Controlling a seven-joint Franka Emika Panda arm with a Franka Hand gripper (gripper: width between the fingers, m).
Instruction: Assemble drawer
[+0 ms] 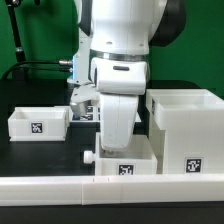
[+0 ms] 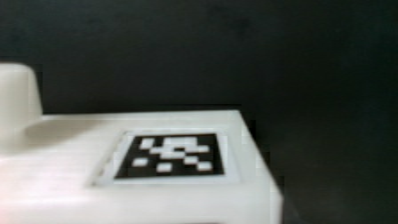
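A small white drawer point(image 1: 135, 166) with a black marker tag and a round knob point(image 1: 89, 157) on its side lies at the front centre. My gripper point(image 1: 119, 146) reaches straight down onto it; the hand hides the fingers, so I cannot tell how the jaws stand. The wrist view shows the same drawer point(image 2: 71, 150) very close, with its tag point(image 2: 173, 157) and the knob point(image 2: 15, 95); no fingers show. A second white drawer point(image 1: 38, 122) lies at the exterior view's left. The large open white drawer case point(image 1: 187, 125) stands at the right.
A long white rail point(image 1: 100, 190) runs along the front edge of the black table. The marker board point(image 1: 86, 114) lies behind the arm, mostly hidden. A green backdrop stands at the back.
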